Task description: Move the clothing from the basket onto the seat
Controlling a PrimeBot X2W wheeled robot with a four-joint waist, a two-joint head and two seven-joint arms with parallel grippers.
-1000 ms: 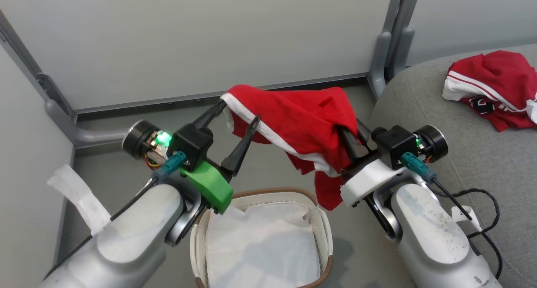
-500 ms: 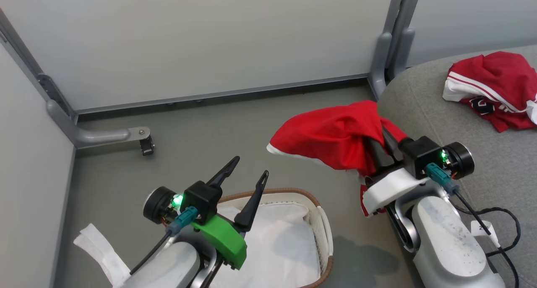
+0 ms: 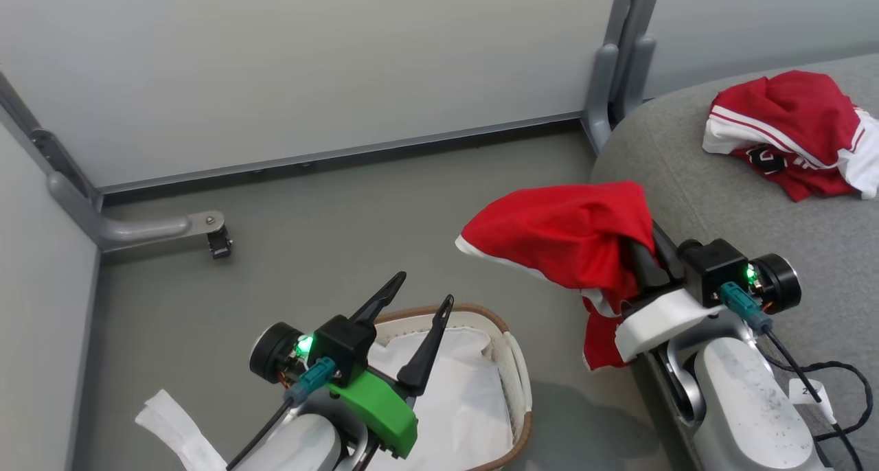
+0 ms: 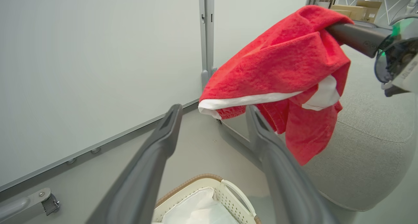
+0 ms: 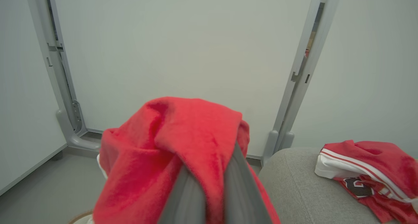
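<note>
The red garment (image 3: pixel 563 241) is hanging in the air over the grey floor (image 3: pixel 343 217), just short of the seat's (image 3: pixel 687 176) rounded edge and well clear of the basket (image 3: pixel 514 361). It is draping over the right gripper (image 3: pixel 645 251), whose two dark fingers are lying close together in the right wrist view, clenching a fold of the cloth between them, while a loose tail is dangling below the wrist. The main risk, as I am judging it, is letting go too early: from this spot the cloth would be dropping onto the floor between basket and seat, not onto the cushion. Because so much fabric is wrapping over the fingers, it may also be clinging to them when they part, dragging back off the seat as the arm withdraws. The hanging tail could be catching on the seat's edge or on the white wrist housing. The other red garment (image 3: pixel 783 134) is already lying further back on the seat, so a careless sweep might be pushing it around. The left gripper (image 3: pixel 426 287) is hovering spread and empty above the basket, where the white liner (image 3: pixel 453 388) is showing.
</note>
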